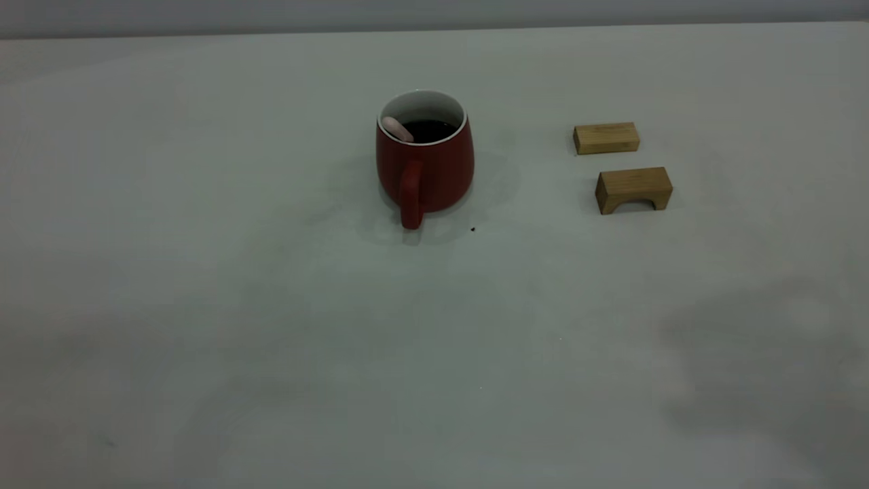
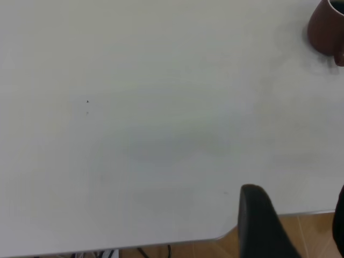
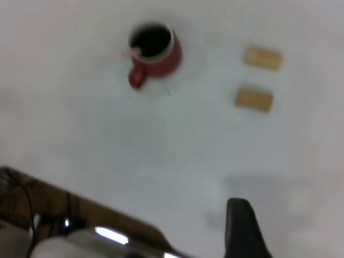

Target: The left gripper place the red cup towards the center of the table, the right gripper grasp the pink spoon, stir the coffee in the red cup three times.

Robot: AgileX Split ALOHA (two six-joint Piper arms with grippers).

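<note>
Dim, flat overhead light; soft shadow pooled around the red cup (image 1: pixel 424 159); right wrist view blurred, left wrist view washed pale.

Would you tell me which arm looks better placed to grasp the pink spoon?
Probably right: the view from the right gripper takes in the whole red cup, the pink spoon leaning at its rim; that from the left gripper catches only the cup's edge.

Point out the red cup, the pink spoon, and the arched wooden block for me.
red cup (image 1: pixel 434 173): exterior view, on the front of its red body.
pink spoon (image 1: pixel 396 129): exterior view, on the pink handle leaning on the rim.
arched wooden block (image 1: pixel 633 185): exterior view, on its front face above the arch.
</note>
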